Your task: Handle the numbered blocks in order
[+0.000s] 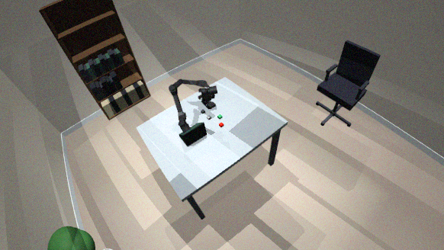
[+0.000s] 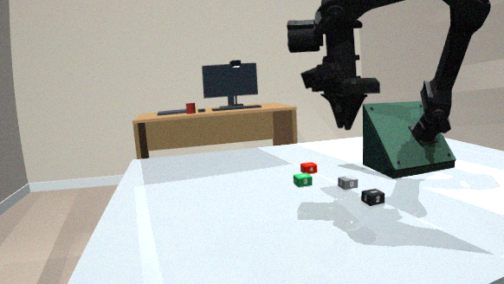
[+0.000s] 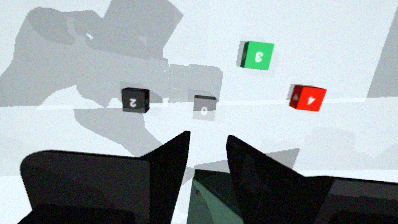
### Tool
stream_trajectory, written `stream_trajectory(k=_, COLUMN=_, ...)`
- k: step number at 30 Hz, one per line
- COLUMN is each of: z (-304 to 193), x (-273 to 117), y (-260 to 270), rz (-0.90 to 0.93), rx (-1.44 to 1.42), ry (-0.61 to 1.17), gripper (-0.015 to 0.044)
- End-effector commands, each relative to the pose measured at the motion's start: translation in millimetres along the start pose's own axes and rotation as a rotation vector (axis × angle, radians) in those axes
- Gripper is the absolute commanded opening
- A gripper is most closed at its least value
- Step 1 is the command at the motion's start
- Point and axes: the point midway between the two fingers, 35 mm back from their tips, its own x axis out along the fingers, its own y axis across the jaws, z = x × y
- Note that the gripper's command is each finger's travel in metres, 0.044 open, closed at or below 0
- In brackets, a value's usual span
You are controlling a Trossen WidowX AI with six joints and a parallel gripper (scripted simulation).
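Note:
The grey block with digit 0 (image 1: 208, 117) (image 2: 347, 183) (image 3: 204, 108) lies on the table. The black block with digit 2 (image 1: 203, 111) (image 2: 372, 197) (image 3: 135, 100) lies to its left in the wrist view. The green block with digit 3 (image 1: 220, 116) (image 2: 302, 180) (image 3: 257, 55) and the red block with digit 4 (image 1: 221, 125) (image 2: 308, 168) (image 3: 307, 98) lie to its right there. My gripper (image 1: 209, 107) (image 2: 344, 127) (image 3: 208, 138) hangs well above the table, pointing down. Its fingers stand apart with nothing between them. No block is touched.
The green wedge-shaped base (image 2: 403, 138) (image 3: 210, 197) under the arm stands on the table (image 1: 213, 160) (image 2: 208, 234), beyond the blocks in the exterior view. Shadows of the arm fall around the blocks. A desk with a monitor, a chair and a bookcase stand away from the table.

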Motion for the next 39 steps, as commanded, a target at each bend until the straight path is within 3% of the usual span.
stream_trajectory(k=1, z=0, x=-3, y=0, rz=-0.004, rx=-0.005, ry=0.000, gripper=0.0120)
stream_trajectory(k=5, z=0, x=-3, y=12, rz=-0.006, rx=-0.004, ry=0.000, gripper=0.0120)
stream_trajectory(k=10, z=-15, x=-3, y=90, rz=0.000, rx=-0.004, ry=0.000, gripper=0.0120)
stream_trajectory(k=14, z=-16, x=-3, y=93, rz=0.000, rx=-0.004, ry=0.000, gripper=0.0120)
stream_trajectory(k=16, z=-15, x=6, y=93, rz=-0.001, rx=-0.005, ry=0.000, gripper=0.0173)
stream_trajectory(k=21, z=-15, x=69, y=94, rz=0.002, rx=-0.006, ry=-0.002, gripper=0.0304)
stream_trajectory(k=25, z=-16, x=78, y=94, rz=0.004, rx=-0.006, ry=-0.001, gripper=0.0400)
stream_trajectory(k=39, z=-15, x=96, y=94, rz=0.004, rx=-0.006, ry=-0.001, gripper=0.0400)
